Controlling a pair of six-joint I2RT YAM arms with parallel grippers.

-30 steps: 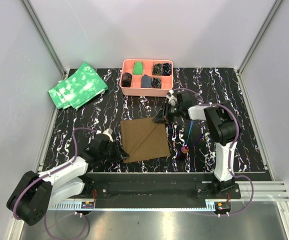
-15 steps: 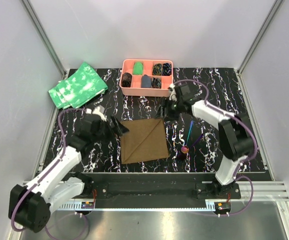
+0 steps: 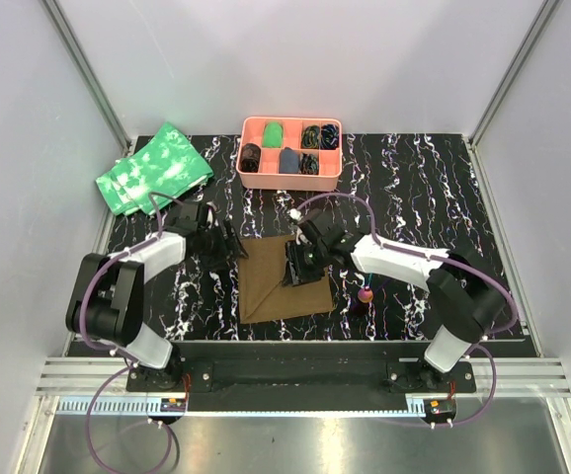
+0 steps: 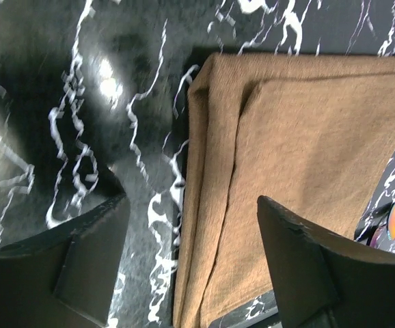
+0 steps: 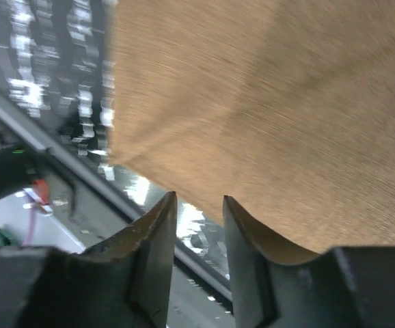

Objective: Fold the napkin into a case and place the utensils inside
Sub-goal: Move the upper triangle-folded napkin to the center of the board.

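Folding the napkin [image 3: 284, 281] looks to be the step in hand: it lies flat on the table in front of the two arms, not yet a narrow strip, and the utensils [image 3: 366, 294] lie just beside its right edge, partly hidden under the right arm. The left gripper [image 3: 228, 249] sits at the napkin's far left corner with its jaws spread wide. In the left wrist view one finger is over bare table and the other over the cloth, so the edge runs between them. That view also shows two layers there, the upper one set back a little from the lower. The right gripper [image 3: 298, 265] hangs over the napkin's far right part with its jaws only narrowly parted, and its wrist view shows no cloth in the gap.

To do this fold well, the left gripper should probably come down until its fingers meet the table, then close on both layers together, since pinching only the top one would pull the stack apart. The right gripper would do best to take the same edge further along, or press the cloth down so that it cannot slide. The lift should be low and the carry straight, both arms moving together so that the folded edge lands parallel to the far one. One risk is the cloth sweeping into the utensils
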